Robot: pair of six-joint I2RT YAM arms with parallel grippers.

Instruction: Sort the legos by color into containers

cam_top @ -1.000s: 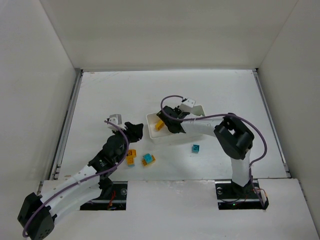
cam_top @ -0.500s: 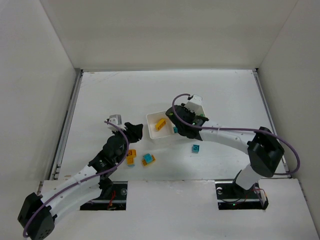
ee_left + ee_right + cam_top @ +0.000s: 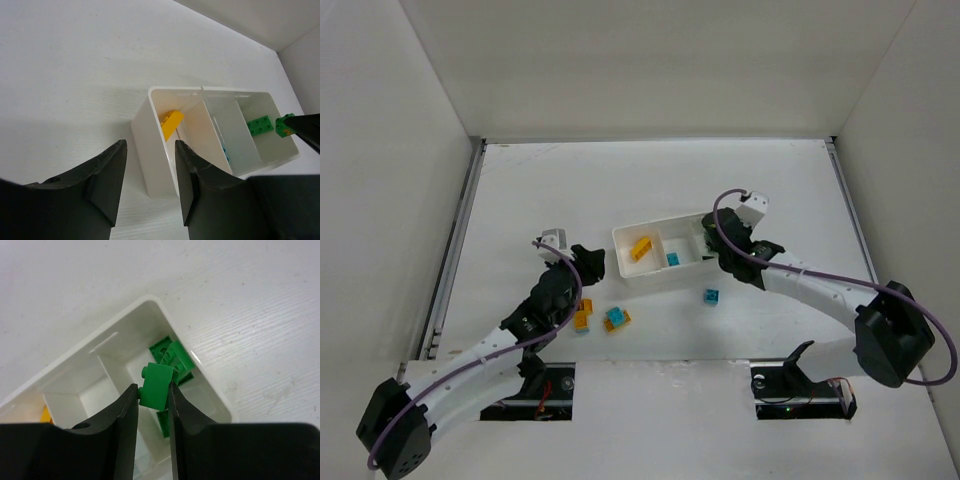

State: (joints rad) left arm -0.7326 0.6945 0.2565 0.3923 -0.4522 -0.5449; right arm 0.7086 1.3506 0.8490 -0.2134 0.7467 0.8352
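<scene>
Closest to the near edge of the worktop, left of centre, an orange brick (image 3: 582,317) lies loose, and just to its right is a cyan brick stacked with an orange piece (image 3: 617,319). A lone cyan brick (image 3: 712,296) sits farther right, just before the tray's near wall. Beyond the two left bricks, the left gripper (image 3: 590,262) is poised just beside the tray's left end. Its fingers (image 3: 107,175) are partly open with nothing between them, and its wrist view looks past them at that end wall. The white tray (image 3: 655,276) lies about mid-worktop with its long side running left to right and its right end angled slightly toward the far edge. Its left compartment holds a yellow-orange brick (image 3: 641,248) leaning against the wall, and the middle compartment holds a small cyan brick (image 3: 672,259). The right compartment holds green bricks (image 3: 172,356) on its floor. Over that right compartment, reaching in from the right side, the right gripper (image 3: 152,390) pinches a green brick (image 3: 156,386) between its fingertips. That brick is raised above the green ones below, near the divider.
</scene>
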